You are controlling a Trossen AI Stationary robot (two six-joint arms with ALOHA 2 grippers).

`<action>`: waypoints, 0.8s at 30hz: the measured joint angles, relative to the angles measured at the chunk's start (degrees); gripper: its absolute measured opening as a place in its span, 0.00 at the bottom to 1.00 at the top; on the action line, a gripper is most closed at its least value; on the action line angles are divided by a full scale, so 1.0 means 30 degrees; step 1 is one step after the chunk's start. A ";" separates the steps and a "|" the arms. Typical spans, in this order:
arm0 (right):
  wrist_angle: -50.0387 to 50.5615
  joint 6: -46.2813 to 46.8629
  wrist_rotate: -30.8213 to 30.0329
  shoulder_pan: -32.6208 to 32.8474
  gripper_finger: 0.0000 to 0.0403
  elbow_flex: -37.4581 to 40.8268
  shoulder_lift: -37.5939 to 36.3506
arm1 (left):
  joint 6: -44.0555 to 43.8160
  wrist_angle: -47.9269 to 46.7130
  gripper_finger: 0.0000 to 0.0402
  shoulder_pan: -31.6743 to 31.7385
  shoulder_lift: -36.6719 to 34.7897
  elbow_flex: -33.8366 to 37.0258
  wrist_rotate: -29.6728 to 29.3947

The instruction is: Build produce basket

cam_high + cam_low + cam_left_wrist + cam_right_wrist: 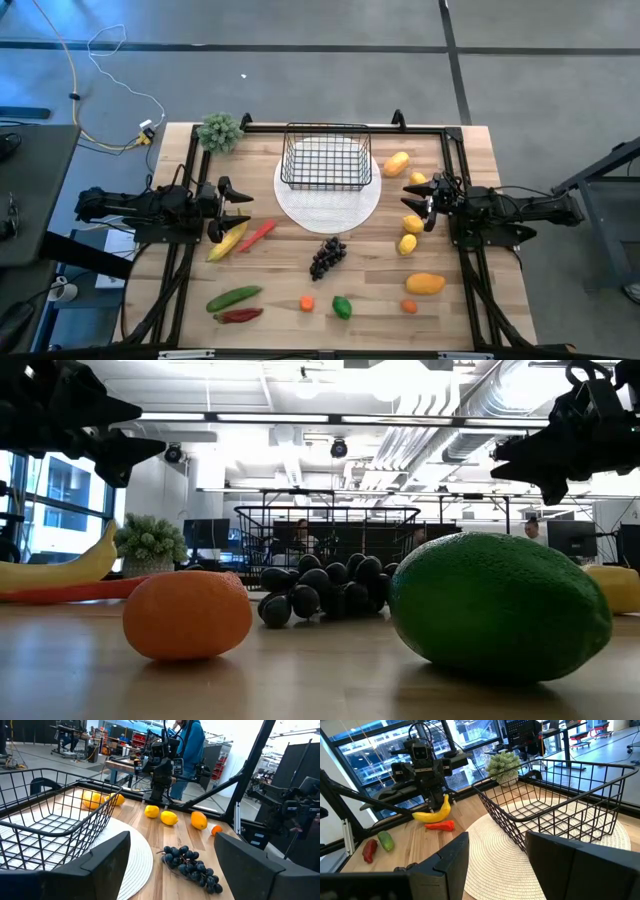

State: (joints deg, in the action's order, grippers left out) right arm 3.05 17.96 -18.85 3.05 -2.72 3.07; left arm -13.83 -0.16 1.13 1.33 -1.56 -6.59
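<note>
The black wire basket (326, 157) stands empty on the round white plate (328, 200) at the table's far middle. My left gripper (232, 207) hovers open above the left side, over the banana's (228, 241) far end and beside a red chilli (258, 235). My right gripper (420, 200) hovers open at the right, among the lemons (412, 224) and a yellow fruit (397, 163). The dark grape bunch (328, 256) lies in the middle. A green cucumber (234, 297), a second red chilli (238, 315), small oranges (307, 303), a green fruit (342, 307) and the mango (425, 284) lie near the front edge.
A spiky grey-green leafy bunch (220, 131) stands at the far left corner. A black frame rail (440, 131) runs round the table. The grape bunch lies on the wood between the plate and the front row of produce. A person in blue (192, 745) stands beyond the table.
</note>
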 joint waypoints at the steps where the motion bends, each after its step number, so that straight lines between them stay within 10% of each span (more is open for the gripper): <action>1: 0.0000 0.0005 -0.0005 0.0000 0.44 0.0005 0.0000 | -0.0004 0.0005 0.70 0.0002 0.0003 0.0000 0.0000; 24: 0.0022 0.3596 0.1820 0.0007 0.73 0.0007 0.0005 | -0.0004 0.0007 0.70 0.0000 0.0005 0.0000 0.0000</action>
State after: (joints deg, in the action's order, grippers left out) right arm 3.11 28.74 -13.39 3.07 -2.70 3.09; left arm -13.85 -0.14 1.13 1.34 -1.56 -6.59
